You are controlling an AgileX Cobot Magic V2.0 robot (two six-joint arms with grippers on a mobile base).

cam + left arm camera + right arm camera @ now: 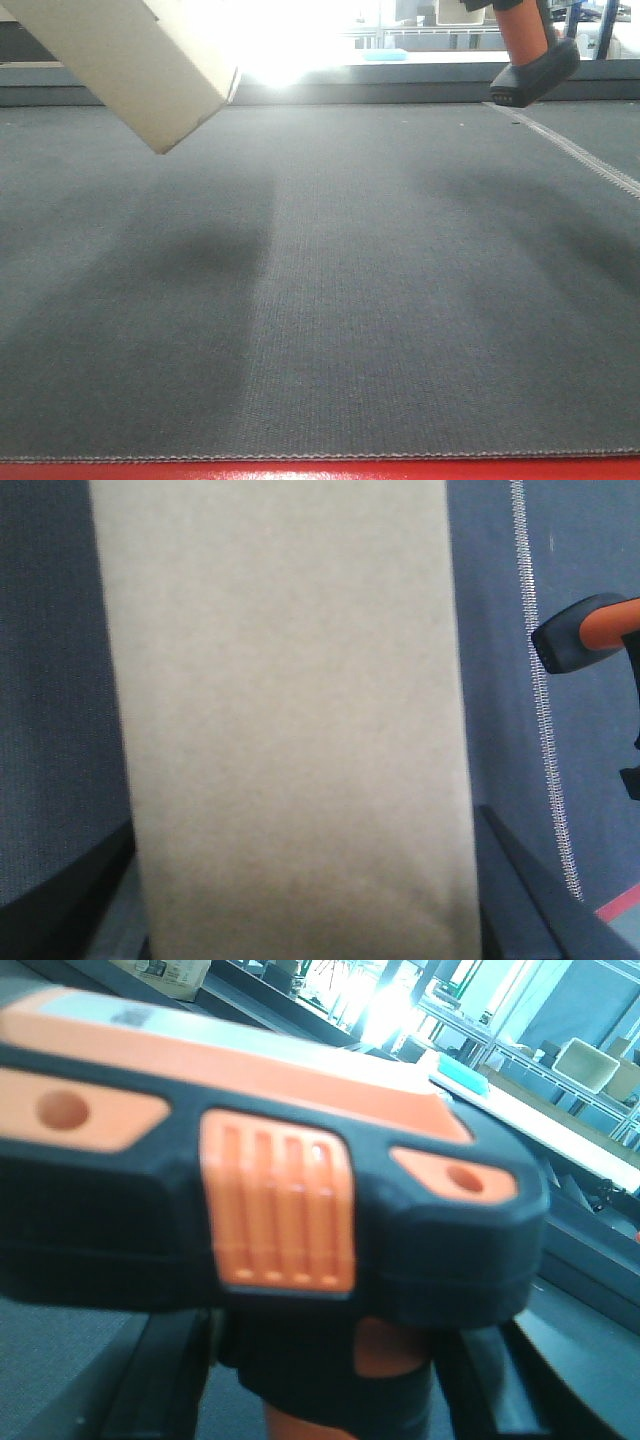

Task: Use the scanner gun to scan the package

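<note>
The package [130, 60], a plain tan cardboard box, hangs tilted above the grey mat at the top left of the front view. It fills the left wrist view, where my left gripper [300, 900] is shut on the package [285, 710], with dark fingers [70, 895] on both sides. No barcode sticker shows. The scanner gun [530, 60] hangs above the mat at the top right, orange stem and black foot showing. My right gripper [330, 1380] is shut on the scanner gun [280, 1190] at its grip, below the black-and-orange head. The scanner's foot [590, 630] shows to the right of the package.
A grey fabric mat [330, 300] covers the table, with a white stitched seam [580, 155] at the right and a red edge [320, 470] at the front. Behind lie a raised ledge [380, 90], bright glare and shelving [560, 1070].
</note>
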